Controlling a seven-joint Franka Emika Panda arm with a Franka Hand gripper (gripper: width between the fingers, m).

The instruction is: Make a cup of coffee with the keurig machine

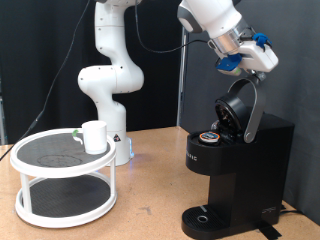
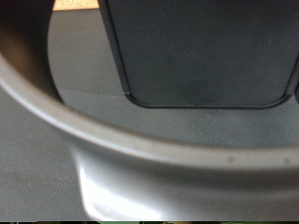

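1. The keurig machine (image 1: pixel 238 170) stands on the counter (image 1: pixel 150 215) at the exterior view's right, its lid (image 1: pixel 240 108) raised.
2. A pod (image 1: pixel 210 136) sits in the open chamber.
3. The end effector (image 1: pixel 252 62) is at the lid's top.
4. The cup (image 1: pixel 95 136) rests on a white two-tier stand (image 1: pixel 62 178) at left.

The keurig machine (image 1: pixel 235 170) has a matt black plastic-looking body, and its raised lid (image 1: pixel 240 110) carries a smooth, silvery grey band that shows shiny in the wrist view. The cup (image 1: pixel 95 136) is smooth, glossy white. It stands on a white-framed round rack (image 1: pixel 60 205) with dark, finely textured shelves. The table (image 1: pixel 150 215) looks like pale wood with a matt grain.
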